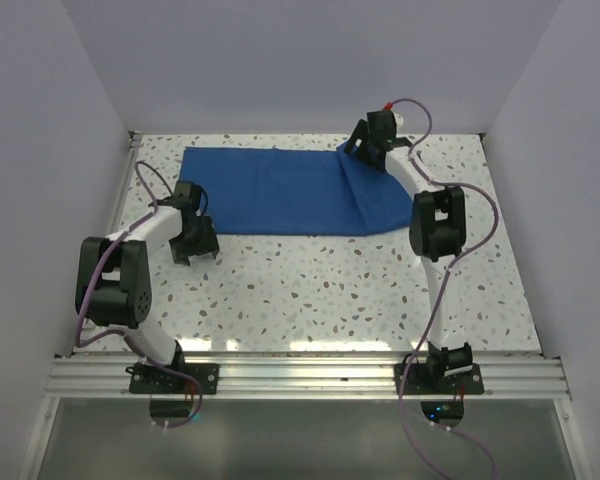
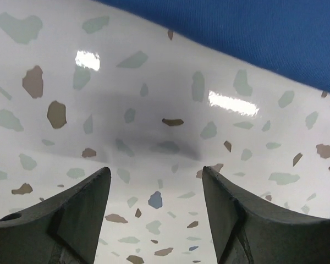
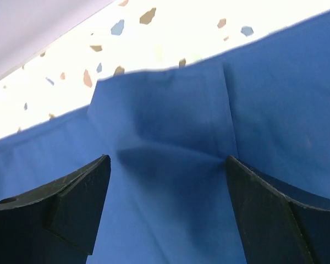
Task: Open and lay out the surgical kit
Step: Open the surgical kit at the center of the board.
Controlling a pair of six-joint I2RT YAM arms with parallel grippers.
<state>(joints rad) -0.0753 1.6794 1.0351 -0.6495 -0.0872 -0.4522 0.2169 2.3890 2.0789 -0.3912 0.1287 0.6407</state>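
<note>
Here the blue cloth [image 1: 270,190] is lying spread across the far table [image 1: 310,290]. The left gripper [image 1: 194,250] is hovering wide and empty beside the cloth's near edge, while the right gripper [image 1: 357,148] is gaping above its folded far corner.

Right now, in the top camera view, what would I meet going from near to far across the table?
Metal rail → left hand → blue cloth → right hand, above the cloth's far right edge.
</note>
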